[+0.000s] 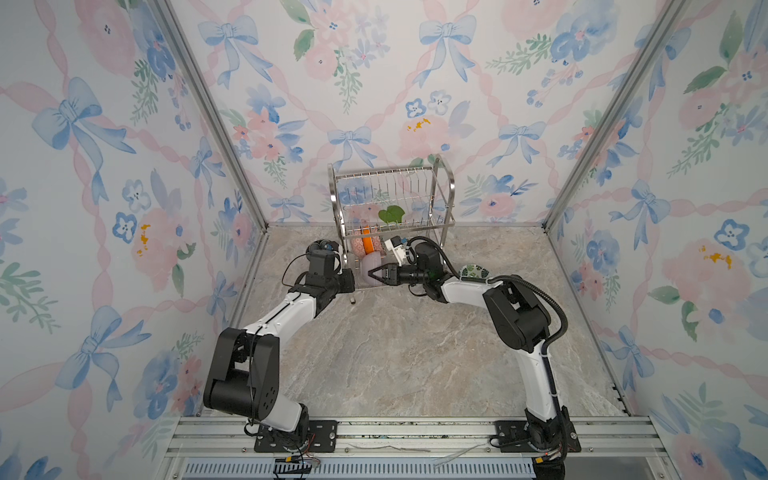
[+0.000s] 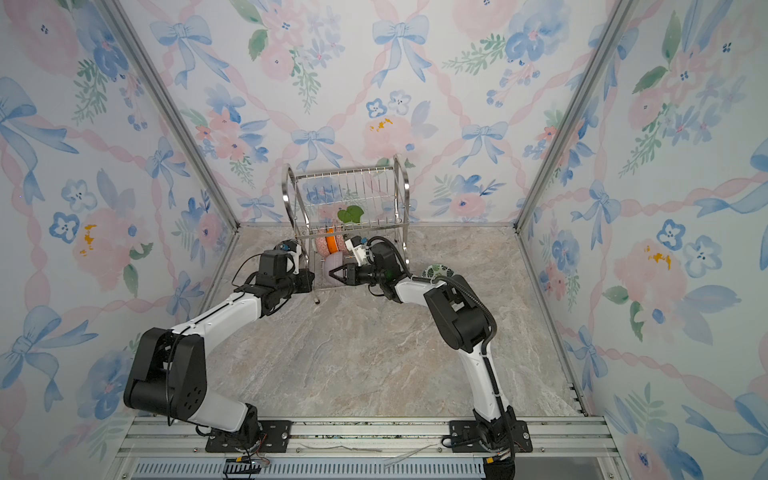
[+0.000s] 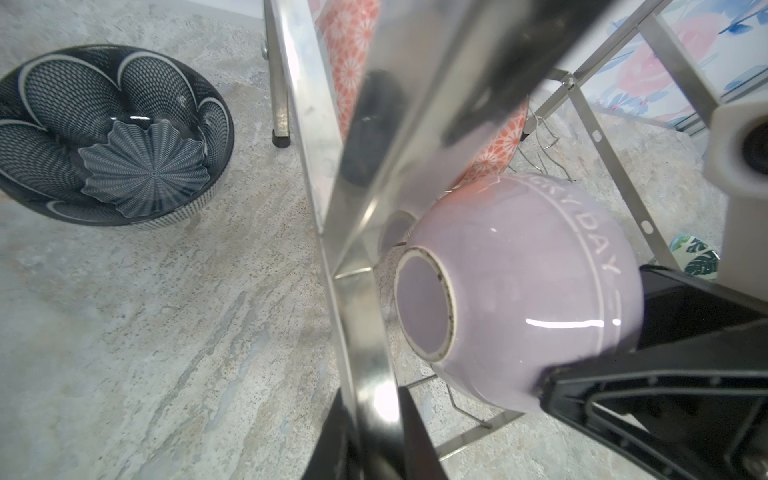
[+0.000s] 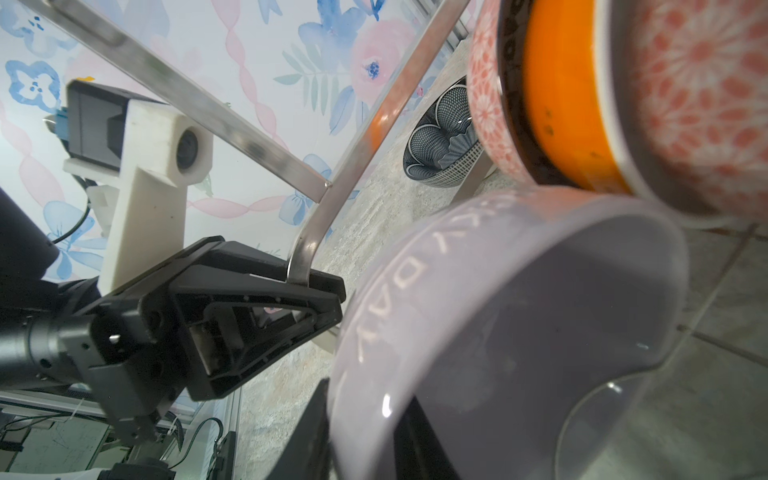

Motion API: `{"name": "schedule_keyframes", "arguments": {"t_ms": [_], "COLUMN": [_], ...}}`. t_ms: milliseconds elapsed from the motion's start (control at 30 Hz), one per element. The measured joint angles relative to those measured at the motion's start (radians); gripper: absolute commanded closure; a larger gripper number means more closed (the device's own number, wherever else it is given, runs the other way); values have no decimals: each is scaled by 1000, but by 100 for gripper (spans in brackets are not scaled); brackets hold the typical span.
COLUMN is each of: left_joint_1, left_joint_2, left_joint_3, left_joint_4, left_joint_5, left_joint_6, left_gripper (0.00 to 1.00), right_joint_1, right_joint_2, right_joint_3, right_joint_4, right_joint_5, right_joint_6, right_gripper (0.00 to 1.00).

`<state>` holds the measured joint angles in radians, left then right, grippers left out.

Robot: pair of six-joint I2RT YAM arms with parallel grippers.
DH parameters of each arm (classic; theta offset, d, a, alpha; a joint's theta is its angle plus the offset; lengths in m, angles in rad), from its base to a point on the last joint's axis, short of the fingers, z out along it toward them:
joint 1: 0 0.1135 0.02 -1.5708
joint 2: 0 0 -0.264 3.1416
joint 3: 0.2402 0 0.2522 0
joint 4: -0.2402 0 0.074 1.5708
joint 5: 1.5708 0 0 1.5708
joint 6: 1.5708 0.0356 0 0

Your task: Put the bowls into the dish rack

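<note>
Loading looks past halfway. The right claw (image 1: 372, 273) is clamped on the rim of the lavender bowl (image 3: 519, 291), which lies tipped on its side, foot ring toward the left arm, low at the front of the bottom tier of the dish rack (image 1: 390, 187). Just behind it, an orange bowl (image 4: 561, 104) stands on edge between two pink-patterned bowls (image 4: 698, 91). The left claw (image 4: 328, 302) is closed around the rack's curved side tube (image 3: 365, 332), apparently steadying the frame. Whether the lavender bowl already rests on the shelf wires cannot be told. The step in hand is seating this bowl beside the three racked ones. The next move probably calls for settling it into a wire slot, spreading the right claw's jaws and drawing back without nudging the neighbours. Two bowls wait on the worktop (image 1: 395, 353): the dark blue bowl (image 3: 108, 137) beside the rack near the left arm, and the leaf-patterned bowl (image 1: 476, 272) behind the right arm.
</note>
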<state>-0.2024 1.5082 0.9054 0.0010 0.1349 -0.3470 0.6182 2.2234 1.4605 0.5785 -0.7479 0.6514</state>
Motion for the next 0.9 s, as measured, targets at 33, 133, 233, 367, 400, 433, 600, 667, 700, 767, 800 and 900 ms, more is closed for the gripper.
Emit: {"name": "schedule_keyframes", "arguments": {"t_ms": [33, 133, 233, 367, 400, 433, 600, 667, 700, 767, 800, 900], "left_joint_1": [0, 0, 0, 0, 0, 0, 0, 0, 0, 0, 0, 0], "left_joint_2": [0, 0, 0, 0, 0, 0, 0, 0, 0, 0, 0, 0], "left_joint_3": [0, 0, 0, 0, 0, 0, 0, 0, 0, 0, 0, 0], "left_joint_4": [0, 0, 0, 0, 0, 0, 0, 0, 0, 0, 0, 0], "left_joint_5": [0, 0, 0, 0, 0, 0, 0, 0, 0, 0, 0, 0], "left_joint_6": [0, 0, 0, 0, 0, 0, 0, 0, 0, 0, 0, 0], "left_gripper": [95, 95, 94, 94, 94, 94, 94, 94, 94, 94, 94, 94], "right_joint_1": [2, 4, 5, 5, 6, 6, 6, 6, 6, 6, 6, 6], "right_joint_2": [0, 0, -2, -16, -20, -25, -44, -49, -53, -64, -68, -84], "right_joint_3": [2, 3, 5, 5, 5, 5, 12, 28, 32, 40, 42, 45], "right_joint_4": [-2, -11, -33, -77, -90, -104, -182, -231, -249, -290, -304, -344], "right_joint_5": [2, 8, 8, 18, 21, 24, 34, 41, 45, 53, 57, 69], "right_joint_6": [-3, -9, -32, -74, -85, -98, -168, -207, -222, -255, -270, -302], "right_gripper": [73, 73, 72, 72, 72, 72, 72, 72, 72, 72, 72, 72]}}
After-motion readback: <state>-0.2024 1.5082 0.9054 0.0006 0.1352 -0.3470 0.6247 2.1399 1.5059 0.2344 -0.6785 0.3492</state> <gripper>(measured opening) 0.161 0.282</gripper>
